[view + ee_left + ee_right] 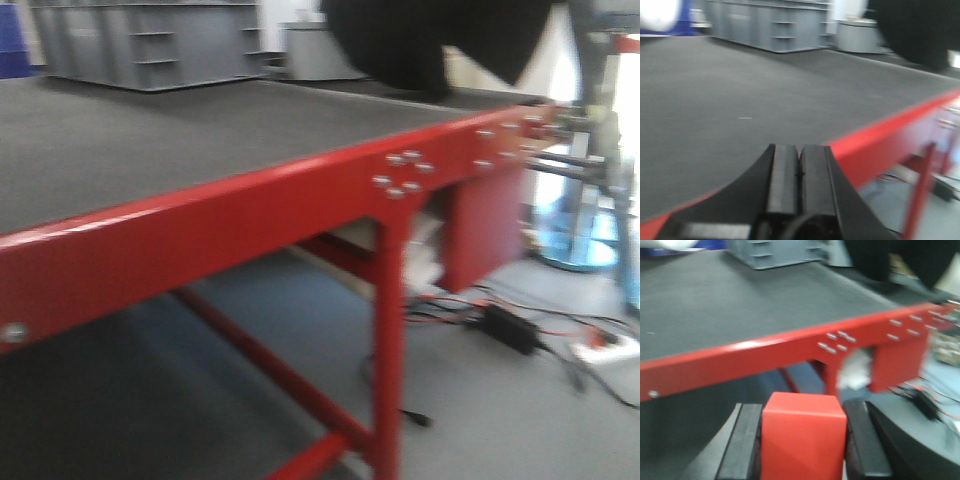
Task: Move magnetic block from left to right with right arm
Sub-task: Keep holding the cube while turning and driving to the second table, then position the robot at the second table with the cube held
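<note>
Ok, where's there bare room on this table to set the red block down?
Room for the red block: the dark mat in view is bare from the red front rail back to the grey crates. Crowding is only along the far edge: the crates, a grey bin, a black shape over the far right corner.

Setting: you're in a workshop-like lab.
Landmark: red bolted steel table [250, 215].
Table's far end: grey crates [150, 45].
Floor beside table: power brick [510, 328], loose cables.
</note>
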You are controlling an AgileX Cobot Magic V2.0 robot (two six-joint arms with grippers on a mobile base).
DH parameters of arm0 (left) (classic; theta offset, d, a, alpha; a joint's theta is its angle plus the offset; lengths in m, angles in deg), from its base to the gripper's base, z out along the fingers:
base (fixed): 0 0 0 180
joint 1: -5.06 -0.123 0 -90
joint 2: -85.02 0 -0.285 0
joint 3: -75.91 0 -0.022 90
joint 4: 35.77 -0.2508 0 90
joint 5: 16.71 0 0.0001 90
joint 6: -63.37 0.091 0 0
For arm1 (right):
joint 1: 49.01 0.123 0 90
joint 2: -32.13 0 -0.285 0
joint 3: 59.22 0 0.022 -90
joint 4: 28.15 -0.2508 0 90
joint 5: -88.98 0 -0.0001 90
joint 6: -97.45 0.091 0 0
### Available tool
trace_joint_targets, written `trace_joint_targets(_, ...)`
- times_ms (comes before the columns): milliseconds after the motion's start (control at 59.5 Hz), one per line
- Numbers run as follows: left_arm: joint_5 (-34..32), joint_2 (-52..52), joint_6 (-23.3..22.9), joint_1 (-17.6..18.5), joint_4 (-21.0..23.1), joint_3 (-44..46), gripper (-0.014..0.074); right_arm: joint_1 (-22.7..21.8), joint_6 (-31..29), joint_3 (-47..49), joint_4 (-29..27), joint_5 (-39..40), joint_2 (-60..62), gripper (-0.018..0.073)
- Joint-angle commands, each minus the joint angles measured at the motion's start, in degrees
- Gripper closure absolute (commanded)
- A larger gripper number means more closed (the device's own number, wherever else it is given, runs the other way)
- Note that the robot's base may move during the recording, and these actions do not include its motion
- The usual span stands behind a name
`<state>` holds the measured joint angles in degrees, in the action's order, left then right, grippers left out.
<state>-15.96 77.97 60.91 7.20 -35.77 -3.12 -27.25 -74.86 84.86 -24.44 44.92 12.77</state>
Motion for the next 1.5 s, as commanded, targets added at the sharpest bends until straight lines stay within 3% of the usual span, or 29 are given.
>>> trace_joint_targets(0, -5.10, 0.60, -0.25, -0.10, 0.00, -0.53, 0.0713, -0.18, -0.44, 1.54, 0.33, 4.89, -1.18, 0.0376)
trace_joint_targets(1480, -5.10, 0.60, -0.25, -0.10, 0.00, -0.53, 0.0713, -0.18, -0.44, 1.54, 0.33, 4.89, -1.18, 0.0376)
